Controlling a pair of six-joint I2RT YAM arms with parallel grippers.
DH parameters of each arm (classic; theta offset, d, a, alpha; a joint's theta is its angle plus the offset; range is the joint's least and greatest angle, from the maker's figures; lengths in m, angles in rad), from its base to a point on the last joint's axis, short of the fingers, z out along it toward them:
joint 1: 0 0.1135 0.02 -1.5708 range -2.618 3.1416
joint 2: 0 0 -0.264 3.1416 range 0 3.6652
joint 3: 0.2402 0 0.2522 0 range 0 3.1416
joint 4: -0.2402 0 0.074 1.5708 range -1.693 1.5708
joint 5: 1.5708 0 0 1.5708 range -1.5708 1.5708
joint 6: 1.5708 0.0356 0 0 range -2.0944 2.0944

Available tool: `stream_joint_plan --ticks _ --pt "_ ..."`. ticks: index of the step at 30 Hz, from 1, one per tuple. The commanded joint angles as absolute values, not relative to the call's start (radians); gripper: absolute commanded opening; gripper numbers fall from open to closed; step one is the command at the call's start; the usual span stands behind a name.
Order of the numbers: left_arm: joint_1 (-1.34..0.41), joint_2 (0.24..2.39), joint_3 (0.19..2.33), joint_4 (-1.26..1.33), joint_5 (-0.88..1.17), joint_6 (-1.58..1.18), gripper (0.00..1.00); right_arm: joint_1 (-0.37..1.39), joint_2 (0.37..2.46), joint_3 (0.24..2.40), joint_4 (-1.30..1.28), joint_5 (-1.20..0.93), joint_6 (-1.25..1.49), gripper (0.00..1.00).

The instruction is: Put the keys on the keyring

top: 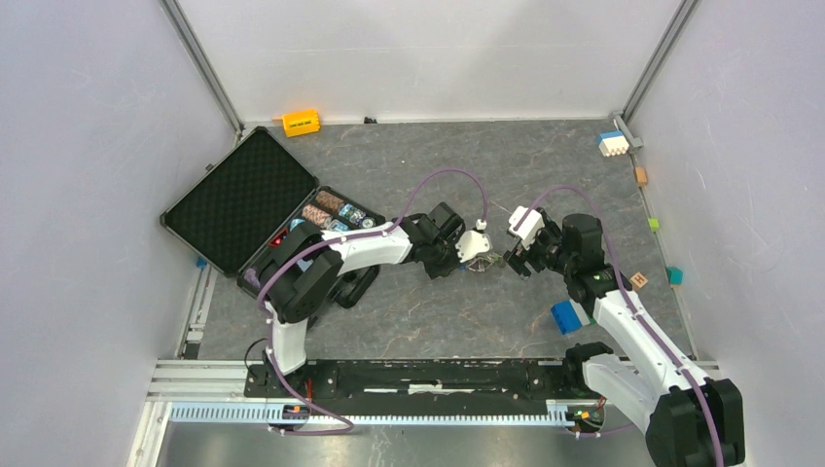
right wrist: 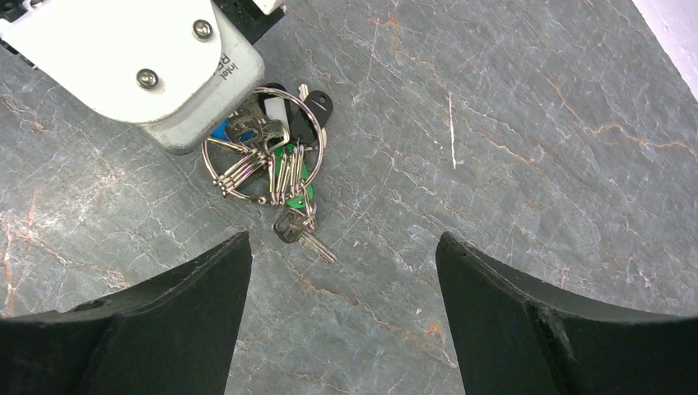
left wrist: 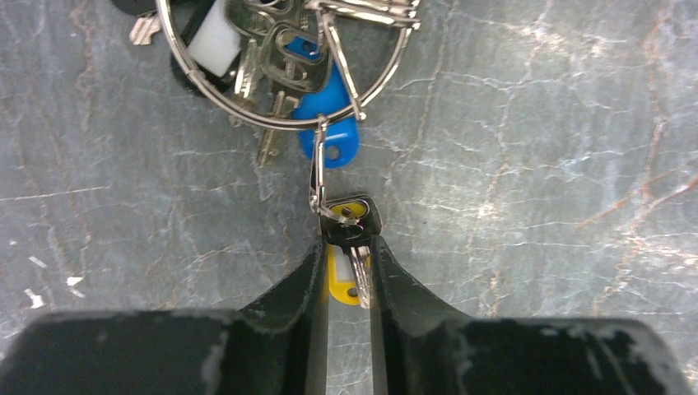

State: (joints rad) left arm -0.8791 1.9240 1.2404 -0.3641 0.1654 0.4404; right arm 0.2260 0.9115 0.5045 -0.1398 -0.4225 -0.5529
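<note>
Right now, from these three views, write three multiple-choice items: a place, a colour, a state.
1. The open black foam-lined case lies: A on the left side of the grey table; B on its right side; C at its centre.
2. The plastic tag on the black-headed silver key between the fingers of the left end effector is: A red; B yellow; C white.
3. The right end effector is: A shut empty; B gripping keys; C wide open.
1A, top view shows it left; 2B, yellow shows between the fingers; 3C, its fingers stand far apart.
</note>
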Motion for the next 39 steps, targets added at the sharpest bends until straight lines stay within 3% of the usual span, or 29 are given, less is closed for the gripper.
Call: stream_joint_plan --ticks 1,8,34,37,39 --pt "-0.866 1.936 1.210 -0.416 0.048 0.475 0.15 0.220 0.893 0.516 -0.118 -0.436 -0.547 0.87" --pt "-0.848 1.938 1.222 -0.437 0.004 0.479 0.02 0.221 0.891 0.512 -0.121 -0.433 -0.557 0.87" --pt "-0.839 1.870 1.156 -0.630 -0.076 0.506 0.02 0.220 0.908 0.512 -0.121 -0.448 -0.561 0.87" --pt "-0.839 1.847 1.155 -0.629 -0.081 0.501 0.05 0.221 0.910 0.515 -0.121 -0.450 -0.560 0.87" --pt "-0.838 1.832 1.162 -0.629 -0.081 0.495 0.16 0.220 0.910 0.517 -0.121 -0.452 -0.557 0.87"
